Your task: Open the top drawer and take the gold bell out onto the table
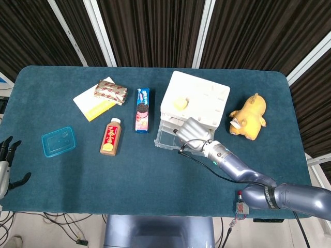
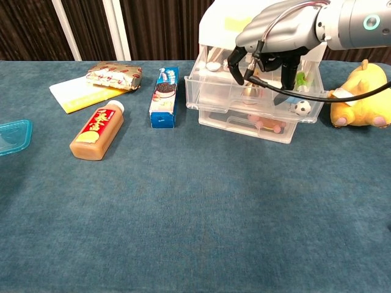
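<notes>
The white drawer unit (image 1: 199, 98) stands right of the table's middle, its clear top drawer (image 2: 214, 91) pulled out toward me. The gold bell (image 2: 249, 93) sits inside it, seen faintly through the front wall. My right hand (image 2: 276, 38) hangs over the drawer, fingers (image 2: 236, 68) curled downward on either side of the bell, with nothing plainly held. From above, the right hand (image 1: 194, 132) hides the bell. My left hand (image 1: 6, 165) hovers over the table's left end, fingers apart and holding nothing.
The drawer also holds a toy football (image 2: 299, 107) and other small toys. A yellow plush (image 2: 360, 94) lies right of the unit. To the left are a biscuit box (image 2: 164, 96), a bottle (image 2: 96, 130), a snack packet (image 2: 113, 74) and a blue lid (image 1: 58, 141).
</notes>
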